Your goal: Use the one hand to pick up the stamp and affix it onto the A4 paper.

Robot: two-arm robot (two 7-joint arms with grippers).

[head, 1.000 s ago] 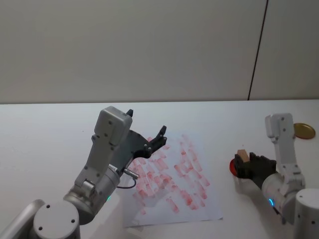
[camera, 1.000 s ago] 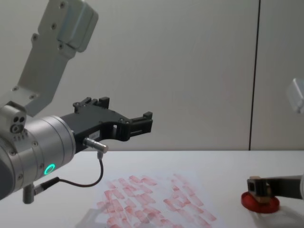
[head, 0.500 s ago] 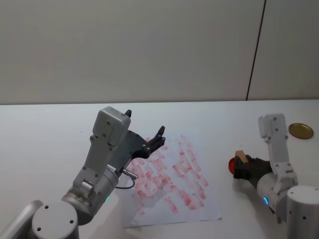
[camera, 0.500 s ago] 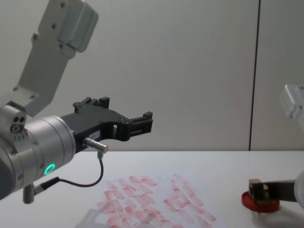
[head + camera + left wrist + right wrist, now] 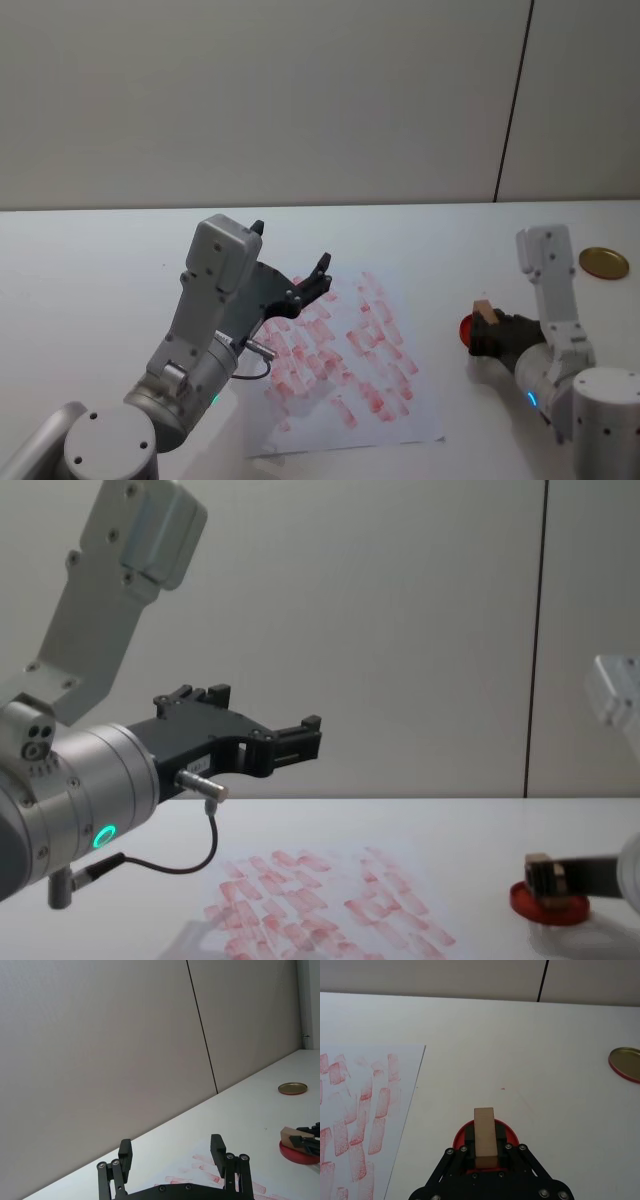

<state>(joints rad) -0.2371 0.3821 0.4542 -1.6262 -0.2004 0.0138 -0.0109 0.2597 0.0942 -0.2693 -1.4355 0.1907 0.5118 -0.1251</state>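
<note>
Tan wood stamp [image 5: 484, 1125] is pinched between the black fingers of the right gripper [image 5: 485, 1151], upright over the red ink pad [image 5: 512, 1135], right of the A4 paper [image 5: 340, 370] and apart from it. Its bottom face is hidden, so contact with the pad cannot be told; the pad is mostly covered, with just red rim arcs showing. Left gripper [image 5: 171, 1146] hangs above the paper's left part with fingers spread wide, its arm blocking that corner in head view; gold lid [image 5: 604, 262] lies well off right.
</note>
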